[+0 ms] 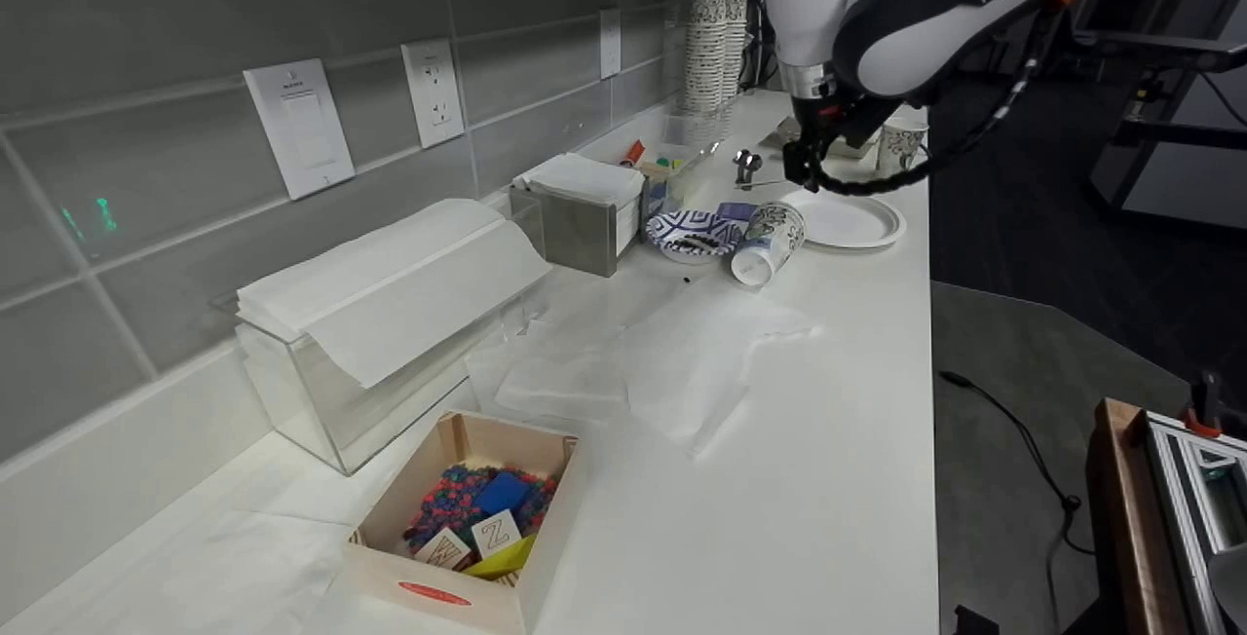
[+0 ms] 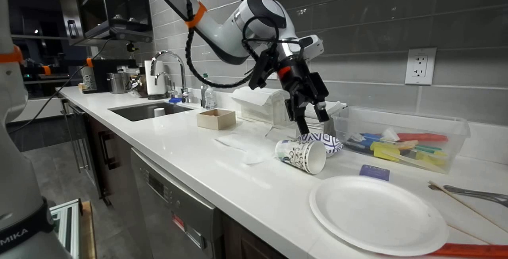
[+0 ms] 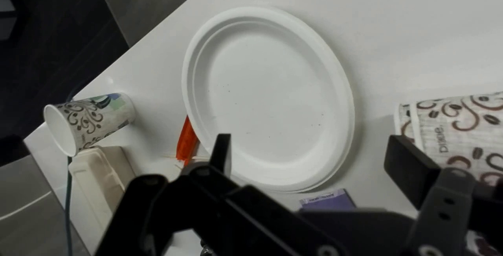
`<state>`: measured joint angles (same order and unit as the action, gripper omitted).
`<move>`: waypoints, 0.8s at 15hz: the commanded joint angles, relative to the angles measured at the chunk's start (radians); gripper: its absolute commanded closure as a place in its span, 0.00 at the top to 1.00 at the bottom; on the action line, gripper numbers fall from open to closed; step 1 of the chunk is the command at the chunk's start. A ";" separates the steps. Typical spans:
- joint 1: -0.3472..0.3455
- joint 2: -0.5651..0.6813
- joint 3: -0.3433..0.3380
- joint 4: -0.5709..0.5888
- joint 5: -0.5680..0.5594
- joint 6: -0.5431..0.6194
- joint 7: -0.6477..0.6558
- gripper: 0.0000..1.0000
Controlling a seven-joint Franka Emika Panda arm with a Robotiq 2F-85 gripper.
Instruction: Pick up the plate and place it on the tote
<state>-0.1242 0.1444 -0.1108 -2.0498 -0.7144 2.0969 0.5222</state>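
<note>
Plate (image 2: pixel 377 213) on white counter (image 2: pixel 222 167); grey tiled wall (image 2: pixel 365 28), dark floor (image 1: pixel 1023 216).

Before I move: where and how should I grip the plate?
Likely best: pinch the plate by its rim facing the front edge of the counter, coming straight down. The plate lies flat and shallow, but that rim is raised; a sideways cup and a purple packet sit near other sides.

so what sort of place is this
Probably an office kitchen or break room: there's a sink, what looks like a dishwasher, and tall stacks of paper cups.
</note>
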 commanded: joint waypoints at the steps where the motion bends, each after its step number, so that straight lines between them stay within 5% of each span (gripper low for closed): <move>1: 0.020 -0.022 -0.036 -0.108 -0.220 0.065 0.083 1.00; 12: -0.002 0.044 -0.044 -0.221 -0.552 0.326 0.100 1.00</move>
<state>-0.1220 0.1637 -0.1502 -2.2697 -1.1852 2.3604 0.5875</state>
